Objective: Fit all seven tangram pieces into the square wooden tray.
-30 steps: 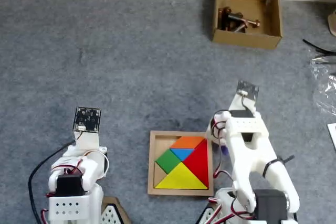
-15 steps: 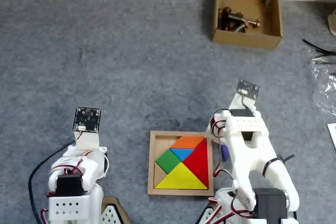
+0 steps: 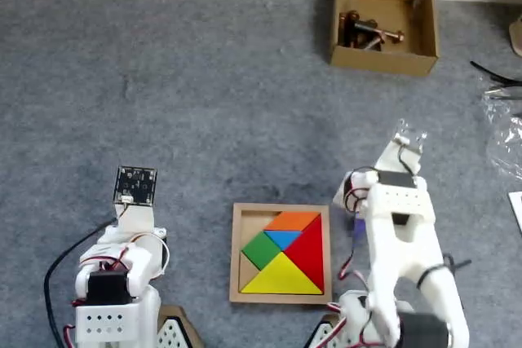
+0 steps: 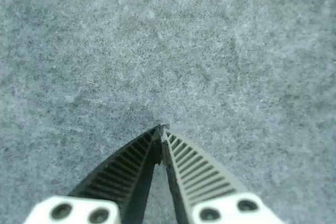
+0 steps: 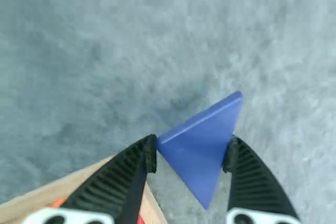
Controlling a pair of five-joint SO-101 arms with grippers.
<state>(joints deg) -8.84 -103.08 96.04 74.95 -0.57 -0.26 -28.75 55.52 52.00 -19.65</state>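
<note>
The square wooden tray (image 3: 236, 254) lies on the grey carpet between the two arms. It holds an orange piece (image 3: 291, 221), a small blue piece (image 3: 283, 239), a green piece (image 3: 260, 249), a red triangle (image 3: 310, 250) and a yellow triangle (image 3: 281, 277); bare wood shows along its left side. My right gripper (image 5: 190, 153) is shut on a blue triangle (image 5: 199, 142), held above the carpet just off the tray's corner (image 5: 52, 192). A sliver of that triangle (image 3: 356, 226) shows beside the right arm. My left gripper (image 4: 159, 128) is shut with nothing in it, over bare carpet left of the tray.
A cardboard box (image 3: 383, 53) with metal parts stands at the back right. A clear plastic bag (image 3: 506, 132) and black cables (image 3: 489, 75) lie at the right edge. Open carpet spreads behind and left of the tray.
The right arm has swung to the right, away from the tray's edge, with the blue triangle in its gripper. The left arm has not moved.
</note>
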